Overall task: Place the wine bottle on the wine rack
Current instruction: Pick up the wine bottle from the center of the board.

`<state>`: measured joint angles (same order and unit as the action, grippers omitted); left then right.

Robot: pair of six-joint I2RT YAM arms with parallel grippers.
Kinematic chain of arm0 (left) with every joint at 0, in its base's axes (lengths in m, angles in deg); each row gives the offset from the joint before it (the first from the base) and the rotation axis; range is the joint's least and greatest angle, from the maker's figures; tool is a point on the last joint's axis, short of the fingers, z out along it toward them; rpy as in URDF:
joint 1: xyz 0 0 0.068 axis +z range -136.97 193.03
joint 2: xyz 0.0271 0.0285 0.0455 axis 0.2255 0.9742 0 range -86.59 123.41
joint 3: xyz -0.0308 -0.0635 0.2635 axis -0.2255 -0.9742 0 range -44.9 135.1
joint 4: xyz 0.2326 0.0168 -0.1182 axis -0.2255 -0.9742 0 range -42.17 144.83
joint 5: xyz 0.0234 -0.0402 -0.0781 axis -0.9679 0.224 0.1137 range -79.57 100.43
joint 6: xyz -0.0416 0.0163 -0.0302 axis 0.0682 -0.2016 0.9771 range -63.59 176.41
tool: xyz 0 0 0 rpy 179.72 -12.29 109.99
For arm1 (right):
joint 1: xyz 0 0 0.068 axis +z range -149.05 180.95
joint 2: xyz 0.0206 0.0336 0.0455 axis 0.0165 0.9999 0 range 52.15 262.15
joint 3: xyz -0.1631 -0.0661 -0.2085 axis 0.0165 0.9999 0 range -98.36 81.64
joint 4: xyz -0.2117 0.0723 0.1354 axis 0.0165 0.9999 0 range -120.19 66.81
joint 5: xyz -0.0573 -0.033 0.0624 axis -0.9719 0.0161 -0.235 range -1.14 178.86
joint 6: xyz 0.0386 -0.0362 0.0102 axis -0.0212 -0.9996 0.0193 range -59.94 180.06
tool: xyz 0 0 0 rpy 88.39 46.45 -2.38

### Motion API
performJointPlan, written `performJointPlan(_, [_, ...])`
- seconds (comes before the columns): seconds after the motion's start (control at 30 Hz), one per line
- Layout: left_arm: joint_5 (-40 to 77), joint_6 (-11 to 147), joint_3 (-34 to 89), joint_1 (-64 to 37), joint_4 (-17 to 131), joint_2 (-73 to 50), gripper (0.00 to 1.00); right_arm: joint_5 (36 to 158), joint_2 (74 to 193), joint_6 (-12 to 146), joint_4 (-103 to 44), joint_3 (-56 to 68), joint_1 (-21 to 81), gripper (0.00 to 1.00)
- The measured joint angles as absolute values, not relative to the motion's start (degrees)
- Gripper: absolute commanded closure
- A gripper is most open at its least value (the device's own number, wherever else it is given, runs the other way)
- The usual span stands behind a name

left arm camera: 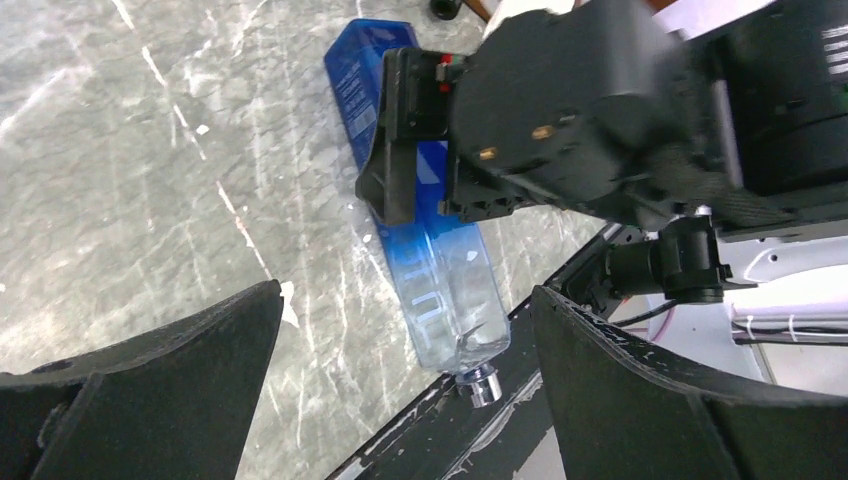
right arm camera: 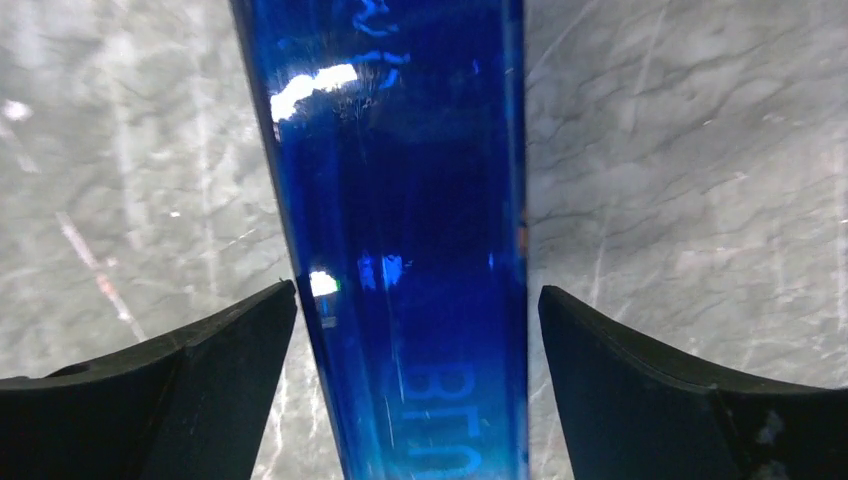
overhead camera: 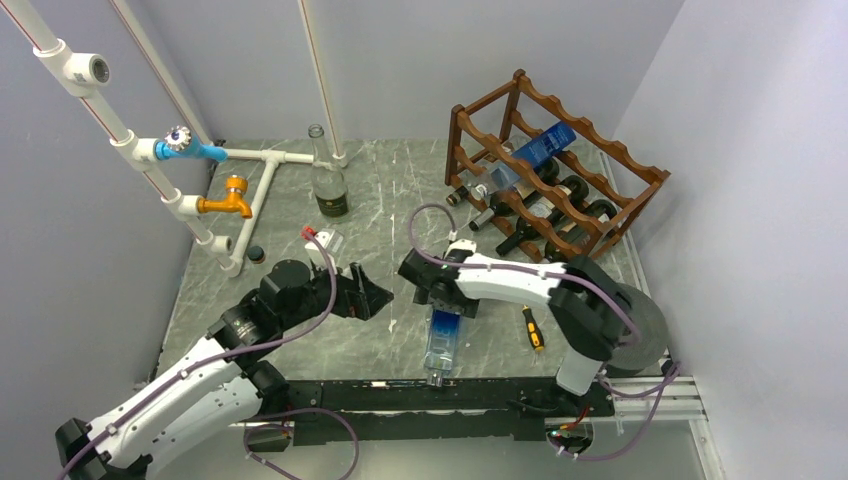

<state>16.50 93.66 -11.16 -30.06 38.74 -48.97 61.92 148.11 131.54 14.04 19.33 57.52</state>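
Observation:
A square bottle point(overhead camera: 441, 345), blue at the base and fading to clear at the neck, lies on the marble table with its silver cap at the front edge. It also shows in the left wrist view point(left arm camera: 440, 280) and the right wrist view point(right arm camera: 400, 250). My right gripper point(overhead camera: 447, 310) is open and set down over the bottle's blue end, one finger on each side point(right arm camera: 418, 288). My left gripper point(overhead camera: 380, 297) is open and empty just left of it, facing the bottle point(left arm camera: 405, 288). The dark wooden wine rack point(overhead camera: 520, 110) stands at the back right and holds several bottles.
A clear glass bottle point(overhead camera: 328, 185) stands at the back centre. White pipes with taps point(overhead camera: 235, 200) run along the left. A yellow-handled screwdriver point(overhead camera: 533, 327) lies right of the bottle. A black cap point(overhead camera: 257, 254) lies at the left. A black rail point(overhead camera: 380, 395) edges the table front.

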Motion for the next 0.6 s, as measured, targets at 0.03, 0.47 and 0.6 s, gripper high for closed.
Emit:
performJointPlan(0.03, [16.02, 93.66, -11.36, -30.06, 37.97, -49.69, 0.0, 62.62, 149.86, 131.74, 14.45, 18.72, 57.68, 0.16])
performJointPlan(0.47, [14.95, 94.45, -13.83, -30.06, 32.31, -53.4, 0.0, 63.34, 157.79, 137.31, 18.91, 12.25, 58.53, 0.97])
performJointPlan(0.6, [15.19, 95.02, -13.83, -30.06, 32.4, -53.08, 0.01, 61.92, 156.74, 139.8, 22.32, 12.21, 58.11, 1.0])
